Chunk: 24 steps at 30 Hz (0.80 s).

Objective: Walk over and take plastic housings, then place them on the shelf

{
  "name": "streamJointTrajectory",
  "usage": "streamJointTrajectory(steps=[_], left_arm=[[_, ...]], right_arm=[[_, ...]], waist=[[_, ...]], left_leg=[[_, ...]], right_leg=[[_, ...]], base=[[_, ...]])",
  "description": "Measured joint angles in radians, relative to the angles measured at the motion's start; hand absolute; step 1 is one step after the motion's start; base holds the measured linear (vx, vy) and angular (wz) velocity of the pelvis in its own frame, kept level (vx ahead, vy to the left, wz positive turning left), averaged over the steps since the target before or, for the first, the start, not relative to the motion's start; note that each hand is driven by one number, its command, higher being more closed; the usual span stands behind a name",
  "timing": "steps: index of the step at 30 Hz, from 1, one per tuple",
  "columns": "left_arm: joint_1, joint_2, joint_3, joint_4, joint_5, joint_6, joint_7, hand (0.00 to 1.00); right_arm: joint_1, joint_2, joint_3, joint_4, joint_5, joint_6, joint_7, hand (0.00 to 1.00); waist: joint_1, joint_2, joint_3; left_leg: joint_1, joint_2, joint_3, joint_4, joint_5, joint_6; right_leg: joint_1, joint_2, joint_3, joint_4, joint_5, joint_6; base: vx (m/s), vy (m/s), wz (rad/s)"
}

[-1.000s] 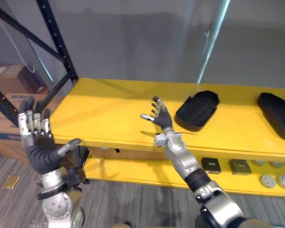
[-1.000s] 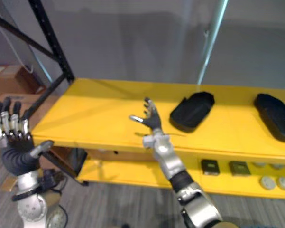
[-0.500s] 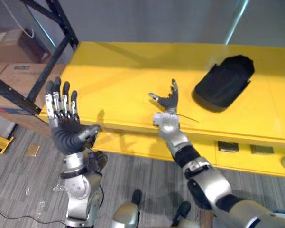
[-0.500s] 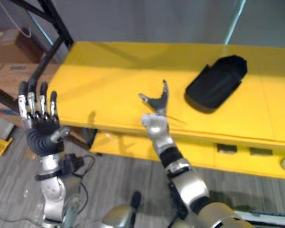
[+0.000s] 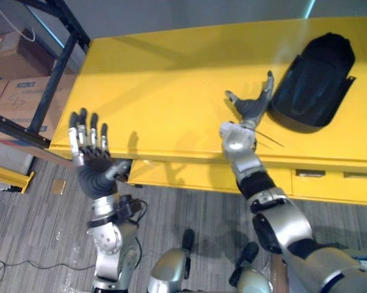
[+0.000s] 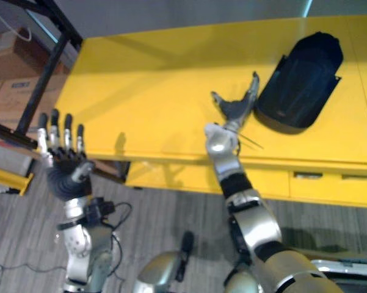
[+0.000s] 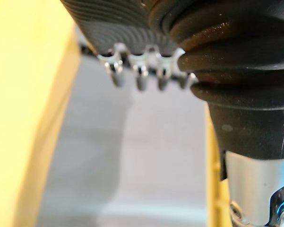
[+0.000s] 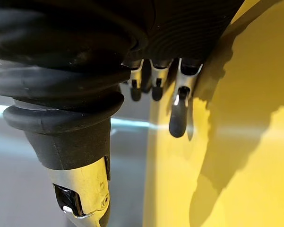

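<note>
Hovering right robot hand (image 5: 251, 108), splayed

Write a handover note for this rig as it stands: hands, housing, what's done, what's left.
Left robot hand: open, empty, raised in front of the shelf's left front corner.
Right robot hand: open, empty, over the yellow shelf, close beside the black housing.
Done: one housing lies flat on the shelf.
Left: fetch and place any further housings; neither hand holds one.
</note>
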Motion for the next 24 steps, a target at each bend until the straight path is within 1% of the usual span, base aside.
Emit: streamJointTrajectory(steps=[2, 5, 7, 9, 12, 15, 17, 18, 20, 21, 23, 24], left_arm=[[-0.003, 0.000, -0.008, 0.021, 0.002, 0.000, 0.000, 0.00], [0.001, 0.002, -0.011, 0.043, 0.002, 0.001, 0.002, 0.00], [0.007, 0.001, -0.009, 0.043, 0.001, 0.001, 0.002, 0.00], [0.008, 0.001, -0.008, 0.042, 0.002, 0.001, 0.001, 0.00], [0.006, 0.003, -0.010, 0.042, 0.002, 0.001, 0.001, 0.00], [0.006, 0.003, -0.011, 0.042, 0.004, 0.004, 0.000, 0.00], [0.006, 0.003, -0.013, 0.042, 0.004, 0.013, -0.004, 0.00], [0.006, 0.003, -0.013, 0.042, 0.004, 0.017, -0.007, 0.00], [0.006, 0.003, -0.006, 0.042, 0.004, 0.028, -0.015, 0.00], [0.006, 0.003, -0.005, 0.042, 0.004, 0.029, -0.016, 0.00], [0.008, 0.003, 0.004, 0.040, 0.004, 0.029, -0.019, 0.00], [0.008, 0.003, 0.009, 0.038, 0.004, 0.029, -0.019, 0.00]], right_arm=[[0.031, -0.010, 0.015, -0.035, 0.000, -0.009, 0.011, 0.00], [0.077, -0.014, 0.018, -0.084, -0.001, -0.015, 0.034, 0.00], [0.104, -0.012, 0.035, -0.107, -0.002, -0.020, 0.046, 0.00], [0.125, -0.012, 0.058, -0.117, -0.011, -0.020, 0.054, 0.00], [0.143, -0.011, 0.059, -0.135, -0.020, -0.020, 0.081, 0.00], [0.146, -0.018, 0.086, -0.141, -0.020, -0.030, 0.147, 0.00], [0.146, -0.019, 0.101, -0.141, -0.015, -0.055, 0.228, 0.00], [0.147, -0.020, 0.105, -0.141, -0.008, -0.064, 0.250, 0.00], [0.155, -0.025, 0.129, -0.141, 0.020, -0.096, 0.345, 0.00], [0.159, -0.026, 0.137, -0.142, 0.032, -0.106, 0.371, 0.00], [0.185, -0.025, 0.198, -0.161, 0.069, -0.129, 0.462, 0.00], [0.198, -0.026, 0.215, -0.186, 0.076, -0.131, 0.481, 0.00]], waist=[[-0.005, 0.000, 0.002], [-0.030, 0.001, 0.002], [-0.031, 0.002, 0.003], [-0.056, 0.002, 0.003], [-0.057, 0.002, 0.003], [-0.058, 0.002, 0.003], [-0.067, 0.002, 0.003], [-0.070, 0.002, 0.003], [-0.080, 0.002, 0.003], [-0.081, 0.002, 0.003], [-0.079, 0.002, 0.002], [-0.079, 0.002, 0.002]], left_leg=[[0.002, 0.003, 0.017, 0.001, -0.002, 0.002], [0.006, 0.007, 0.032, 0.004, -0.004, 0.002], [0.019, 0.010, 0.052, 0.001, -0.009, 0.005], [0.030, 0.010, 0.064, -0.004, -0.009, 0.005], [0.037, 0.014, 0.075, -0.006, -0.012, 0.002], [0.037, 0.023, 0.093, -0.006, -0.013, 0.000], [0.037, 0.027, 0.097, -0.005, -0.013, -0.001], [0.037, 0.027, 0.098, -0.004, -0.013, -0.001], [0.039, 0.026, 0.098, -0.005, -0.013, -0.001], [0.042, 0.026, 0.097, -0.005, -0.013, -0.001], [0.058, 0.029, 0.097, -0.011, -0.013, -0.001], [0.058, 0.029, 0.097, -0.013, -0.013, -0.001]], right_leg=[[-0.009, 0.002, 0.018, 0.003, 0.000, 0.000], [-0.010, 0.005, 0.027, 0.004, 0.000, 0.000], [-0.012, 0.008, 0.049, 0.004, -0.003, -0.006], [-0.009, 0.008, 0.055, 0.004, -0.003, -0.006], [-0.011, 0.013, 0.070, 0.002, -0.001, -0.007], [-0.016, 0.022, 0.078, -0.002, 0.007, -0.006], [-0.018, 0.025, 0.081, -0.003, 0.010, -0.009], [-0.018, 0.025, 0.081, -0.003, 0.011, -0.009], [-0.015, 0.025, 0.080, -0.003, 0.011, -0.009], [-0.013, 0.025, 0.080, -0.003, 0.011, -0.009], [0.003, 0.029, 0.079, -0.008, 0.011, -0.009], [0.003, 0.029, 0.078, -0.010, 0.011, -0.009]], base=[[-0.04, -0.015, -0.23], [-0.03, -0.020, -0.15], [-0.02, -0.012, -0.29], [-0.02, -0.011, -0.15], [0.00, -0.020, -0.15], [0.00, -0.036, -0.13], [0.01, -0.037, -0.06], [0.00, 0.000, 0.00], [0.00, 0.000, 0.00], [0.00, 0.000, 0.00], [0.00, 0.000, 0.00], [0.00, 0.000, 0.00]])
